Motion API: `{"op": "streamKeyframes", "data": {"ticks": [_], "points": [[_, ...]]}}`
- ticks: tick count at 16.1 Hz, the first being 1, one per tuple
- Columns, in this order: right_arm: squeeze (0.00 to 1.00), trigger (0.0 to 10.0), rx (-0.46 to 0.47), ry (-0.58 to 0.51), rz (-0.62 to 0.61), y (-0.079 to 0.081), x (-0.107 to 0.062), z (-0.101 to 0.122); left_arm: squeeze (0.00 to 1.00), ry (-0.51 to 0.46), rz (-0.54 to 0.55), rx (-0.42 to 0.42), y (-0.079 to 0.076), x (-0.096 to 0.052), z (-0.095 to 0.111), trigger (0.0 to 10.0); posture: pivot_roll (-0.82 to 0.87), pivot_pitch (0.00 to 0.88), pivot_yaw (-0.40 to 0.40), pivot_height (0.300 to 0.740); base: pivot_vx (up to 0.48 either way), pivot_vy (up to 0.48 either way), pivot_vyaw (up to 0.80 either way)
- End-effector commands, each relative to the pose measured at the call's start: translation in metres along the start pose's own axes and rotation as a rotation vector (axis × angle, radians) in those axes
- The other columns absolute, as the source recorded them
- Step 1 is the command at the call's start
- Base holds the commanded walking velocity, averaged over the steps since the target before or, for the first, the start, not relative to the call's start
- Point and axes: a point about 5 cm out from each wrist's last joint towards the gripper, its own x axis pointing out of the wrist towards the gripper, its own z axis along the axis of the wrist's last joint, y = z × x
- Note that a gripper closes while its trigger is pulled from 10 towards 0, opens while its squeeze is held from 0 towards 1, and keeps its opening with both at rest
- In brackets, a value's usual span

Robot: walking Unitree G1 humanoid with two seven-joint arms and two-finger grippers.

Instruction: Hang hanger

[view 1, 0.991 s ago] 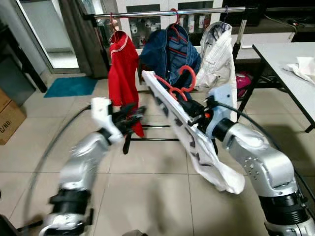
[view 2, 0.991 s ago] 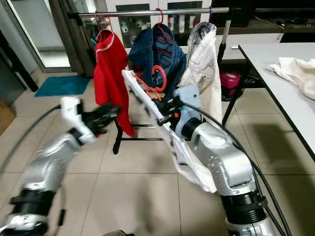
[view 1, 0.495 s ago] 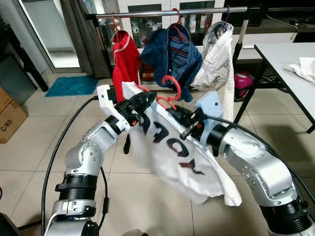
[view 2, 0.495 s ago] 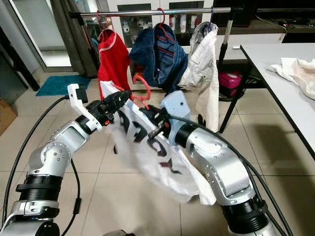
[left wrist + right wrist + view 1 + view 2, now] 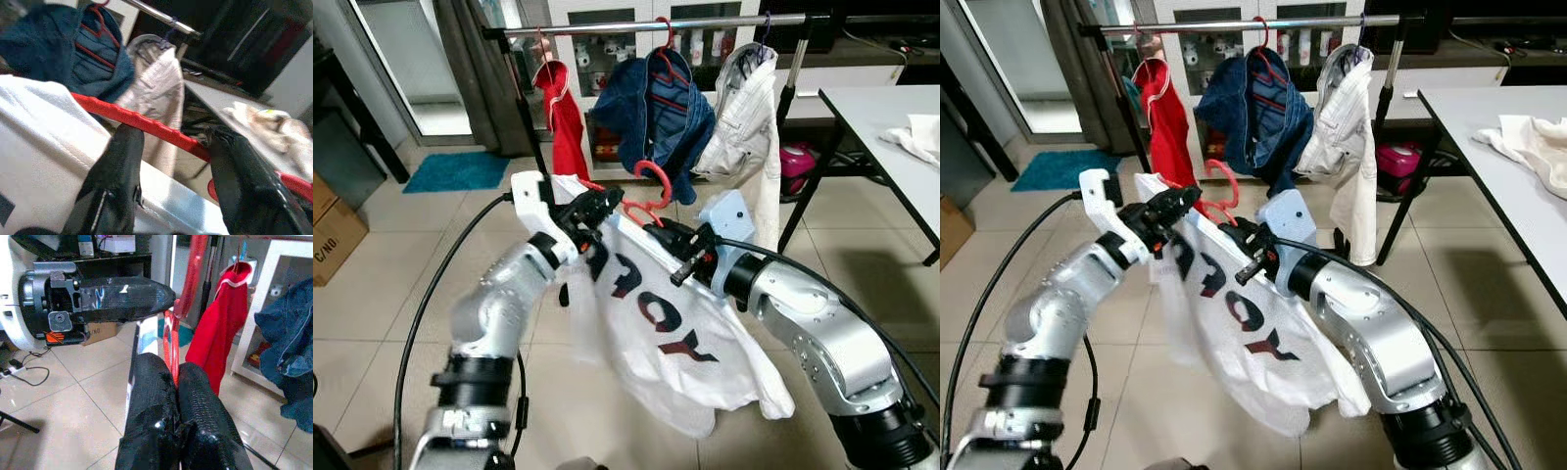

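Left eye view sets the garment rail (image 5: pixel 646 23) well above a white printed T-shirt (image 5: pixel 656 323) on a red hanger (image 5: pixel 651 186), carried between both arms. The right gripper (image 5: pixel 658 230) is clenched on the hanger. The left gripper (image 5: pixel 597 206) has its fingers (image 5: pixel 117 181) spread astride the red bar. The shirt could slide off if the hanger tilts. Left wrist view alone reveals that gap.

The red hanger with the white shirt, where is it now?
In the left eye view the red hanger is at centre, held between the left gripper and the right gripper, in front of and below the rail, white shirt hanging from it.
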Motion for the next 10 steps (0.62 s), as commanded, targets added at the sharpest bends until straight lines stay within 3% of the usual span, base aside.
{"op": "streamKeyframes", "data": {"ticks": [1, 4, 5, 8, 9, 10], "points": [[0.0, 10.0, -0.027, -0.085, -0.009, -0.002, -0.002, 0.018, 0.0, 0.017, 0.107, 0.091, 0.009, -0.005, -0.005, 10.0, -0.1, 0.0, 0.126, 0.74, 0.0, 0.0, 0.0], [0.0, 10.0, -0.031, -0.087, -0.013, -0.004, -0.002, 0.018, 0.0, -0.029, 0.138, 0.154, -0.002, -0.007, -0.009, 10.0, -0.1, 0.0, 0.126, 0.74, 0.0, 0.0, 0.0], [0.0, 10.0, -0.032, -0.089, -0.018, -0.005, -0.002, 0.018, 0.0, -0.073, 0.153, 0.134, -0.005, -0.008, -0.007, 10.0, -0.1, 0.0, 0.127, 0.74, 0.0, 0.0, 0.0], [0.0, 10.0, -0.034, -0.095, -0.033, -0.01, -0.003, 0.02, 0.0, -0.18, 0.087, -0.048, -0.016, -0.009, -0.004, 10.0, -0.1, 0.0, 0.128, 0.74, 0.0, 0.0, 0.0], [0.0, 10.0, -0.035, -0.095, -0.037, -0.011, -0.004, 0.019, 0.08, -0.193, 0.058, -0.083, -0.018, -0.01, -0.004, 10.0, -0.1, 0.0, 0.127, 0.74, 0.0, 0.0, 0.0], [0.0, 10.0, -0.038, -0.093, -0.042, -0.012, -0.004, 0.019, 1.0, -0.178, 0.058, -0.002, -0.018, -0.011, -0.004, 10.0, -0.1, 0.0, 0.126, 0.74, 0.0, 0.0, 0.0]]}}
